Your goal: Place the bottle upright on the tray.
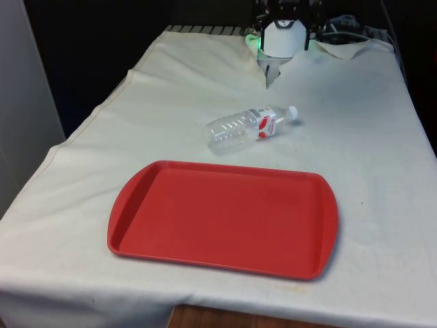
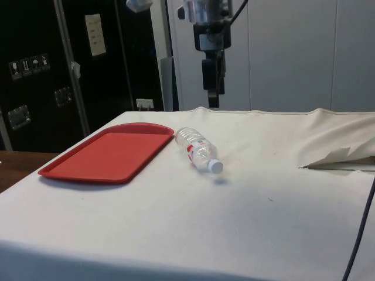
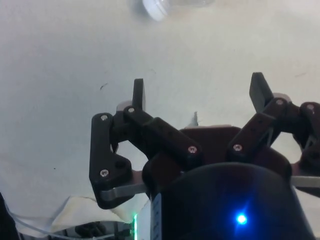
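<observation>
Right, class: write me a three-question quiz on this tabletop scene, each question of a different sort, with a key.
1. True or false: the bottle stands upright on the red tray.
2. Multiple choice: the end effector is A) shut on the bottle, B) open and apart from the bottle, C) resting on the tray.
3. Fill in: the bottle lies on the white ____, beside the tray.

Key
1. False: it lies on its side, off the tray.
2. B: the fingers are spread with nothing between them, above the cloth.
3. cloth
</observation>
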Available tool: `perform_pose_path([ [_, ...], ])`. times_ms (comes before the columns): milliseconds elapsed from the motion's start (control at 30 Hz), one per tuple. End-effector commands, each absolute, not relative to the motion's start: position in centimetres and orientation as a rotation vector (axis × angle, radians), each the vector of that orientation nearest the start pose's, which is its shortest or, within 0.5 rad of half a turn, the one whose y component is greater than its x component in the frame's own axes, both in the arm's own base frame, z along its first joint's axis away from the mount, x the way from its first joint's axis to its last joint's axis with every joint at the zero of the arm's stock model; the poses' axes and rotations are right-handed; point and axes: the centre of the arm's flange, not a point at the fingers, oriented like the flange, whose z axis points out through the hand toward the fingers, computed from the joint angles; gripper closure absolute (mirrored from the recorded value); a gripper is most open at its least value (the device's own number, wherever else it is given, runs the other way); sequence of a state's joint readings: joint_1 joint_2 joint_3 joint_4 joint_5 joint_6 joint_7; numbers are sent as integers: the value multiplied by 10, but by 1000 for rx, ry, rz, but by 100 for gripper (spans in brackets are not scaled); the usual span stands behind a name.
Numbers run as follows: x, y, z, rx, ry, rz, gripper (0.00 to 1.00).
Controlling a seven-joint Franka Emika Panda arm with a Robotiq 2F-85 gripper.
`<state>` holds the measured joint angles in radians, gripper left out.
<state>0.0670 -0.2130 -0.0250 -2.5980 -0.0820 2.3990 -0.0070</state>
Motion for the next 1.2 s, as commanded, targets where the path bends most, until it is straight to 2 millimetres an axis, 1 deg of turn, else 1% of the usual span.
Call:
perform_pose_path([
  [0,427,13,330,-3189,-184,-38,0],
  [33,427,12,330,-3188,-189,-37,0],
  [67,427,15,330,-3186,-178,-22,0],
  [100,427,10,329,-3187,-191,-37,0],
  [300,428,-5,326,-3180,-222,-30,0],
  [567,431,-16,321,-3171,-264,-31,0],
  [700,432,-17,320,-3166,-277,-24,0],
  [867,437,-23,315,-3163,-333,-46,0],
  [1167,442,-29,312,-3158,-394,-56,0],
])
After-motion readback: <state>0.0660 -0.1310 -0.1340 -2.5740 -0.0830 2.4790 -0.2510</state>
